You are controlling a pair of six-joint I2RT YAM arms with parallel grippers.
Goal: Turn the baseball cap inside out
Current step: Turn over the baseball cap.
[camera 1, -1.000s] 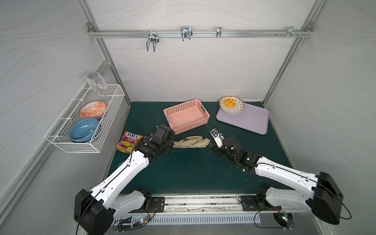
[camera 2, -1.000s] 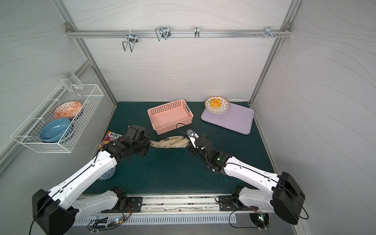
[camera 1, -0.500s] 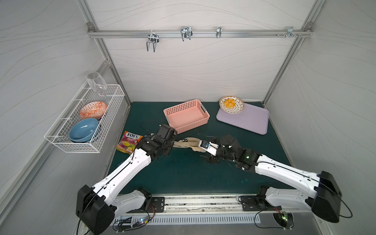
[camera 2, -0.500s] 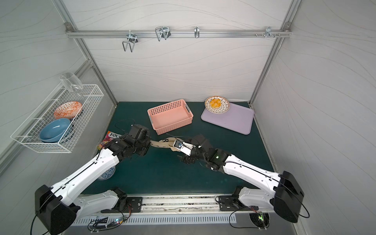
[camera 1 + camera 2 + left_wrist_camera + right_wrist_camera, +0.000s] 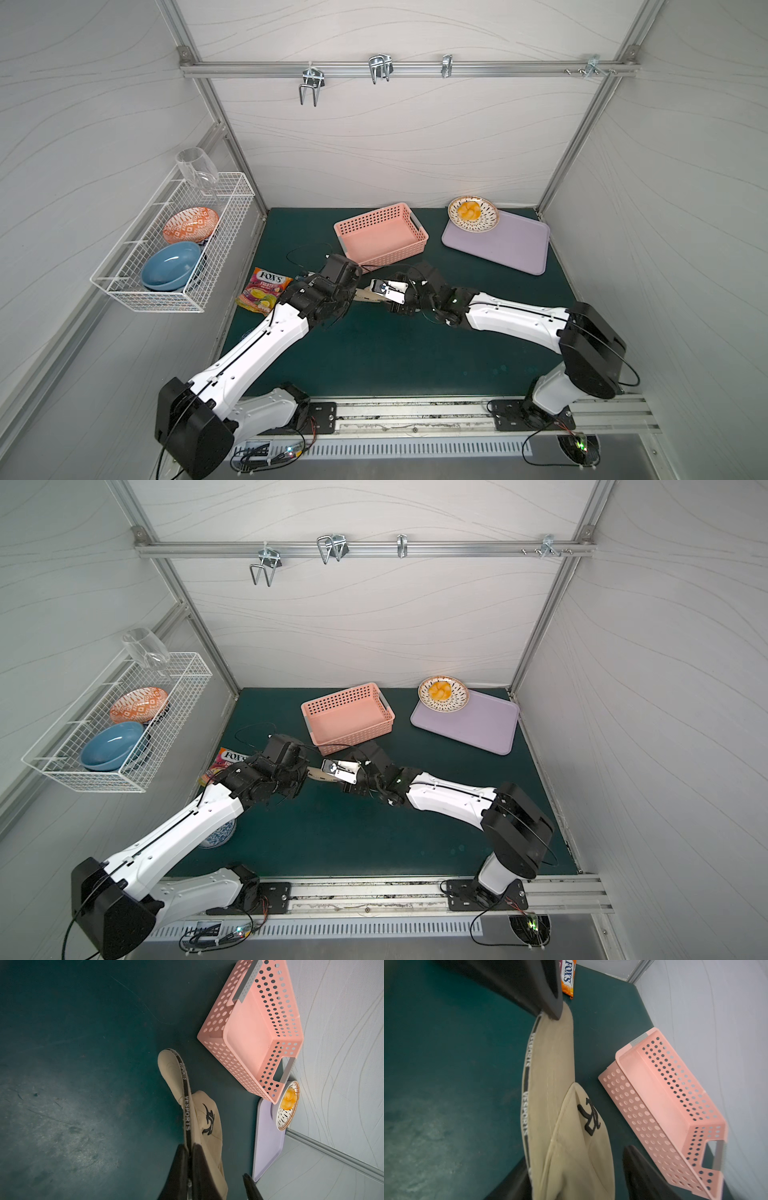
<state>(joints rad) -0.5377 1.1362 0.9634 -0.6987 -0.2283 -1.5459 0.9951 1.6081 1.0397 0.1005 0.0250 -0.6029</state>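
Across the green mat [image 5: 374, 357], the two arms meet near the middle in both top views. From that meeting point the lilac tray [image 5: 511, 249] lies at two o'clock, the pink basket [image 5: 386, 256] at twelve and a sweets packet [image 5: 262, 289] at nine. Between the arms is the baseball cap [image 5: 550, 1064], flattened and drawn out lengthwise (whether it clears the mat I cannot tell). The left gripper [image 5: 188, 1150] is pinched tight on its lettered black edge band. The right gripper [image 5: 576, 1157] straddles the crown with jaws apart, not clamped. Tan cloth and the black monogram [image 5: 588, 1118] still face outward and no lining shows, so I judge the turning barely begun: the crown has yet to be pushed through.
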